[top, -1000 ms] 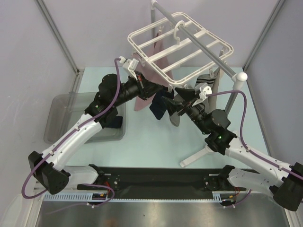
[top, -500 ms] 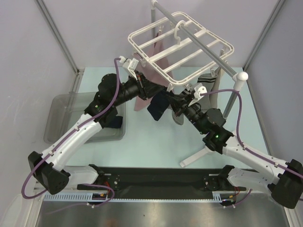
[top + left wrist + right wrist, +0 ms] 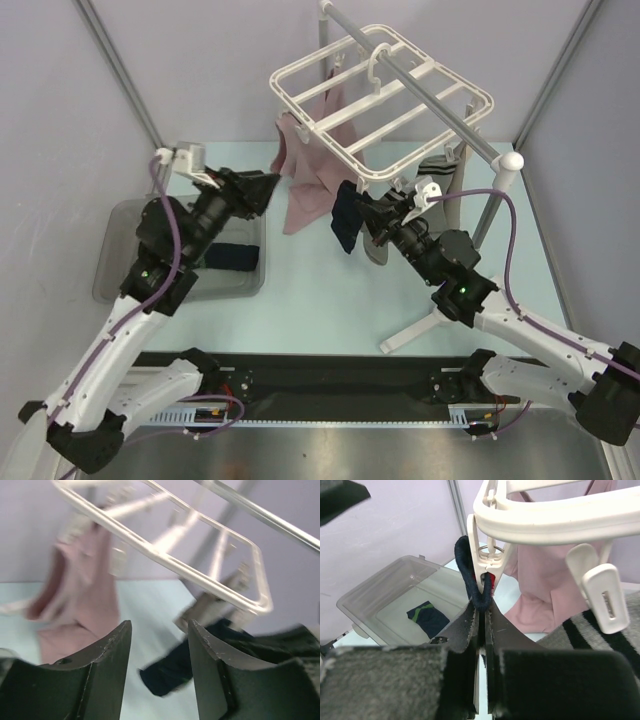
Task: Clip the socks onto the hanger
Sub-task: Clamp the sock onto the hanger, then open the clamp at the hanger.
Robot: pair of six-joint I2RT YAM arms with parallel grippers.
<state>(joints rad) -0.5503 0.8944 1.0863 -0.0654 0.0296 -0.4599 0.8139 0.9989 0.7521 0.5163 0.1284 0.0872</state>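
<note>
The left arm has drawn back from the hanger (image 3: pixel 315 130): a second ago it reached in under the frame's near-left rail beside the dark navy sock (image 3: pixel 345 218), and now the left gripper (image 3: pixel 270 188) sits well clear of that rail, out to the hanger's left. The right gripper (image 3: pixel 362 212) has stayed under the same rail. The sock, earlier bunched between the two grippers, now hangs straight down from a clip (image 3: pixel 480 560) on that rail.

The left gripper's fingers (image 3: pixel 107 655) are spread apart with nothing between them; its wrist view is motion-blurred but shows the gap plainly. The right gripper's fingers are pressed together just under the clip, their tips at the lower edge of the sock's folded cuff (image 3: pixel 465 565), which the clip holds. Whether they nip a bit of the fabric is hard to tell from here.

A grey striped sock (image 3: pixel 440 175) hangs under the hanger's far-right side, and a mauve-pink cloth (image 3: pixel 305 185) hangs below its left corner.
</note>
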